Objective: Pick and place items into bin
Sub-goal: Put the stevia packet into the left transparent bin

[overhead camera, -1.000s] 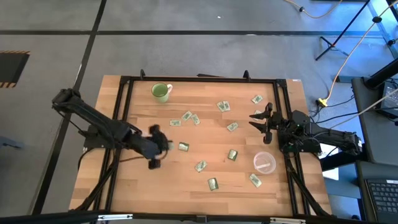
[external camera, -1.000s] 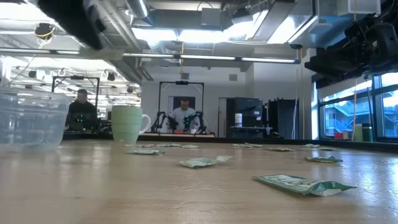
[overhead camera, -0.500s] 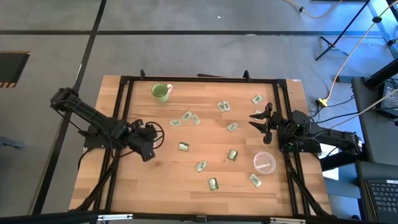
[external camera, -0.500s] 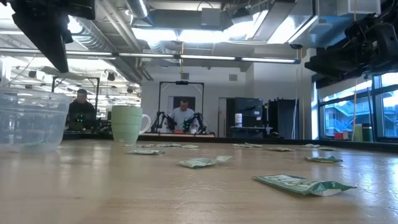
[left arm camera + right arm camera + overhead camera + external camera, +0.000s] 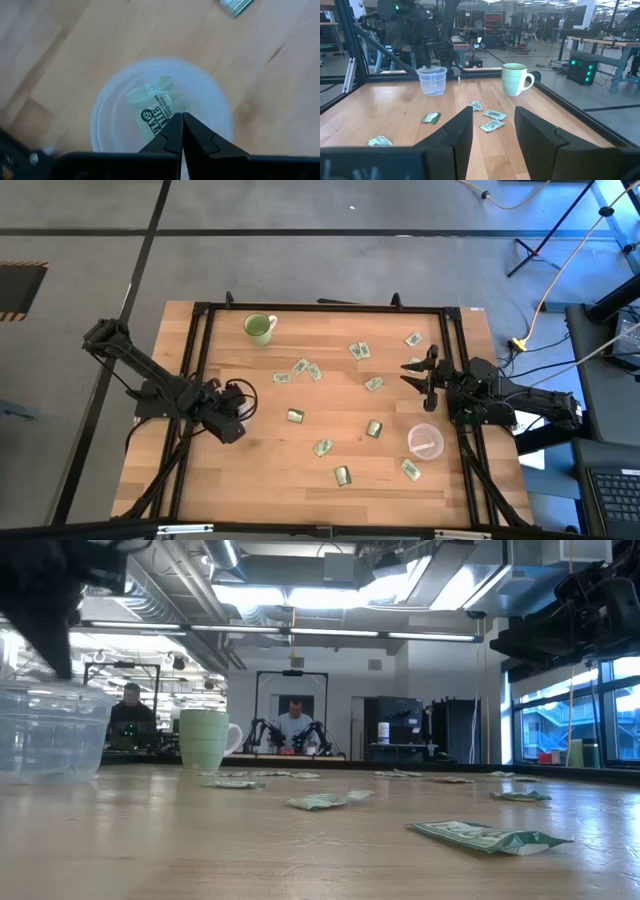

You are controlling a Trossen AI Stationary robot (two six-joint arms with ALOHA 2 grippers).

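Note:
Several green-and-white packets [image 5: 322, 447] lie flat and scattered over the middle and right of the table; one [image 5: 295, 416] lies just right of my left gripper. My left gripper [image 5: 230, 423] is shut and hangs over a clear plastic bin [image 5: 50, 730], which it hides in the high view. In the left wrist view its shut fingertips [image 5: 182, 120] point down into the bin [image 5: 100, 125], where one packet [image 5: 152, 102] lies on the bottom. My right gripper [image 5: 423, 370] waits open at the table's right edge, fingers apart [image 5: 490, 130].
A light-green mug [image 5: 258, 328] stands near the far left corner. A second clear round container [image 5: 425, 442] sits near the right arm. A black frame [image 5: 320, 307] runs around the table. People and other robot stations show in the room beyond [image 5: 295, 725].
My left gripper has drawn back toward the table's left edge and come lower, ending above the clear bin. The packets on the table have stayed where they were. The right arm has kept still.

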